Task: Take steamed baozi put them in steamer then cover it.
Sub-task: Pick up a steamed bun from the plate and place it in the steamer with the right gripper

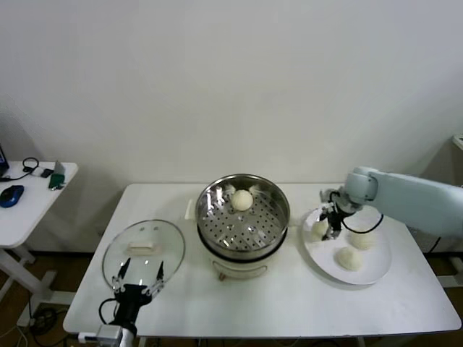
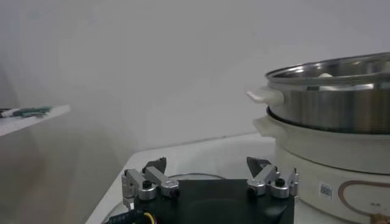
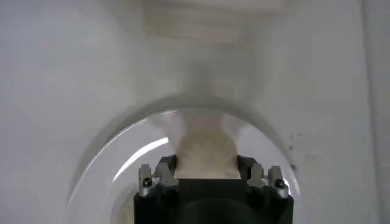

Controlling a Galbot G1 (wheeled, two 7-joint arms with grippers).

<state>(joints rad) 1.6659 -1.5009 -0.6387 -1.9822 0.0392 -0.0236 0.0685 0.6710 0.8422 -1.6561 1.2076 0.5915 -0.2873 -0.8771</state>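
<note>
The steamer (image 1: 243,220) stands mid-table on its white pot base and holds one baozi (image 1: 241,199) at its far side. Two more baozi lie on a white plate (image 1: 376,275) to the right. My right gripper (image 1: 333,223) is lifted above the plate's left side, its fingers closed against both sides of another baozi (image 1: 319,228). In the right wrist view that baozi (image 3: 207,146) fills the gap in the gripper (image 3: 207,164). The glass cover (image 1: 143,249) lies flat at the table's left. My left gripper (image 1: 137,278) is open and empty at the cover's near edge.
The left wrist view shows the open left gripper (image 2: 210,173) low over the table, with the steamer (image 2: 341,97) to one side. A side table (image 1: 29,195) with a blue mouse stands far left. A wall runs behind the table.
</note>
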